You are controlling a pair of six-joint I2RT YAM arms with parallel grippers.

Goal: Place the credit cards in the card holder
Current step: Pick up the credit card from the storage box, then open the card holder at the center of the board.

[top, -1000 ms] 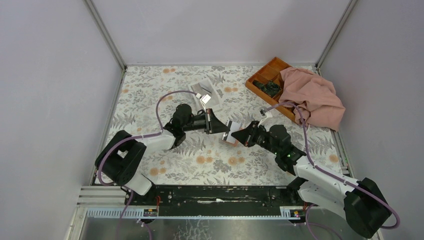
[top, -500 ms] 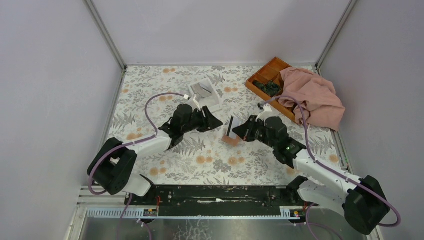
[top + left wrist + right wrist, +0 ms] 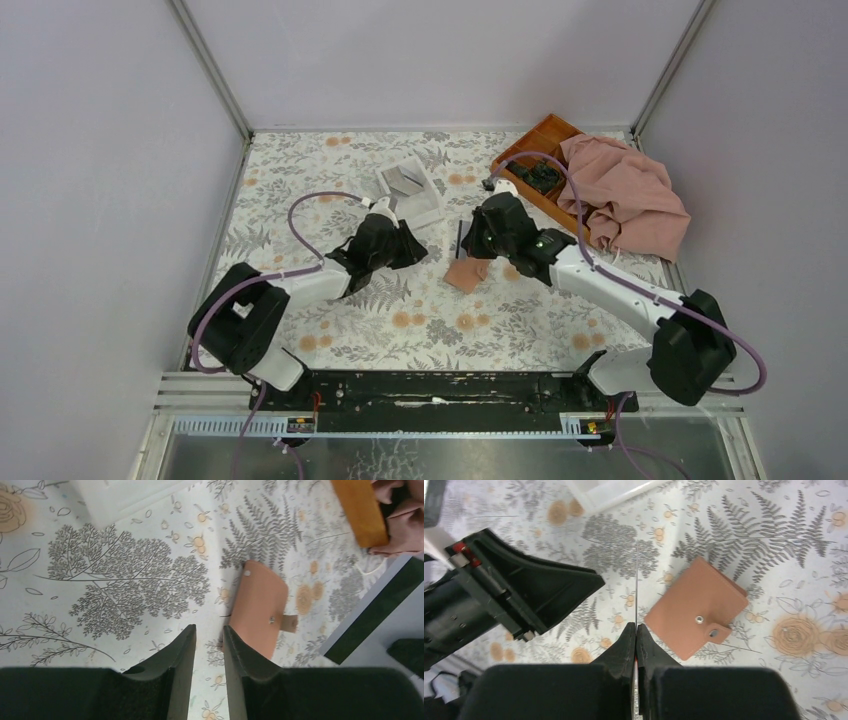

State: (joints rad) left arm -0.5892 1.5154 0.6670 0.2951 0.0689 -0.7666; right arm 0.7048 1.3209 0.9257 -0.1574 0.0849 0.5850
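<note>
No slot shows, so the card [image 3: 637, 582] may skid off or twist loose. On the flower-printed table [image 3: 420, 335], the left gripper [image 3: 209, 631] (narrowly parted, empty) hovers at ten o'clock of the wallet [image 3: 467, 272], a flat, square fold of smooth tan leather at mid-table. At its twelve o'clock the right gripper [image 3: 636, 629] pinches the thin, stiff card edge-on.
</note>
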